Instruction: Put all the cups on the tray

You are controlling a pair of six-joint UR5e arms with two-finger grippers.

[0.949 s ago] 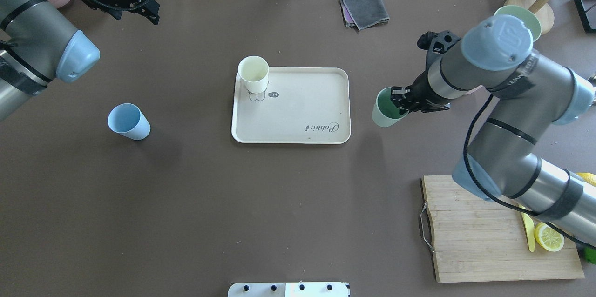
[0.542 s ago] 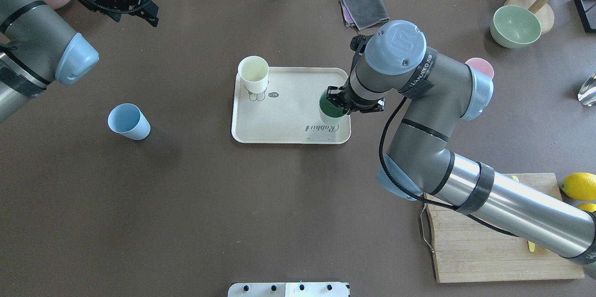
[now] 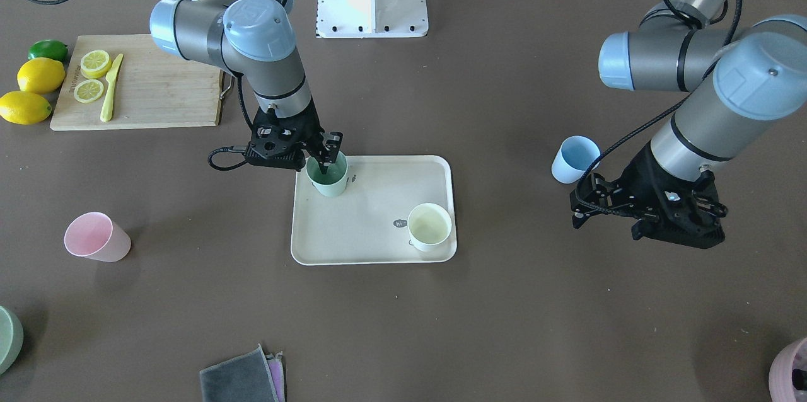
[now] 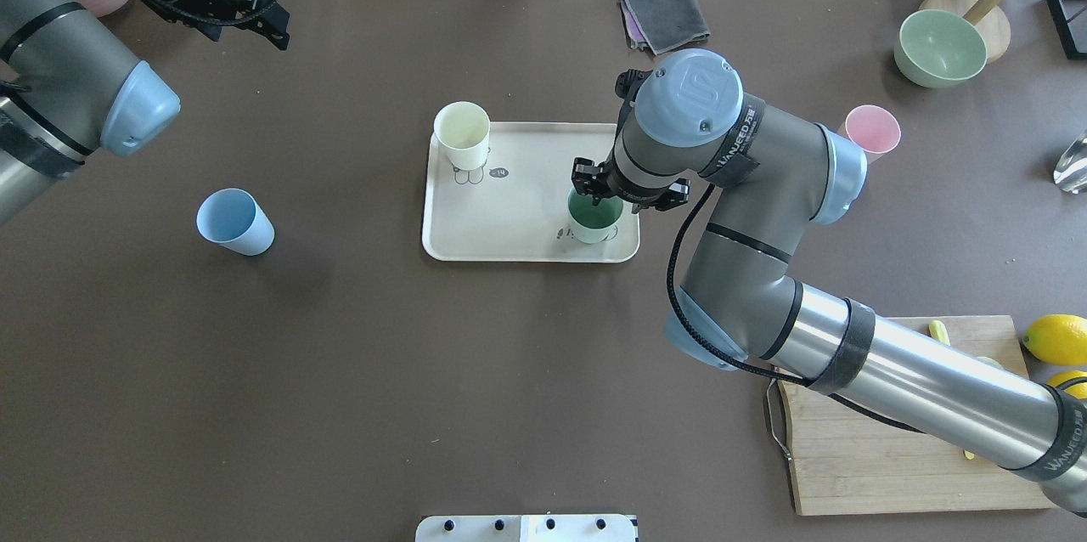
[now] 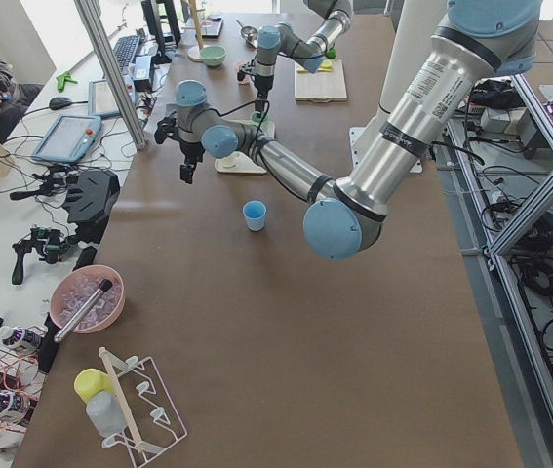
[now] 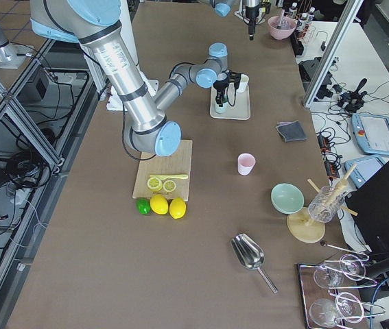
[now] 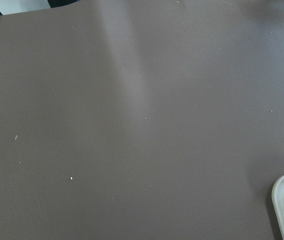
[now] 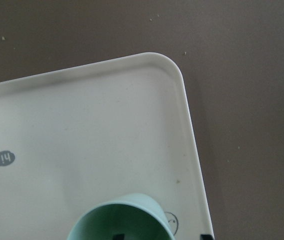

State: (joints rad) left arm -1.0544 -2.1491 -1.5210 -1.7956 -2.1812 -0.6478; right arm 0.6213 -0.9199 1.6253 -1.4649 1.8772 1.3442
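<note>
Two cups are over the tray (image 4: pixel 518 215): the cream-yellow cup (image 4: pixel 462 132) is standing in one corner, while the right gripper (image 4: pixel 599 202) is letting go of the mint green cup's rim at the diagonal corner, probably leaving room. The light blue cup (image 4: pixel 234 222) and pink cup (image 4: pixel 872 131) are waiting on the bench (image 4: pixel 340 355). The left gripper (image 3: pixel 577 210) is hanging with fingers apart, empty.

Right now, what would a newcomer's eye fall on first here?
The right claw is letting go of the rim of the mint green cup at one corner of the tray, the cream cup standing at the corner diagonally opposite. The blue cup and pink cup stand off the tray on the table, one on each side.
</note>
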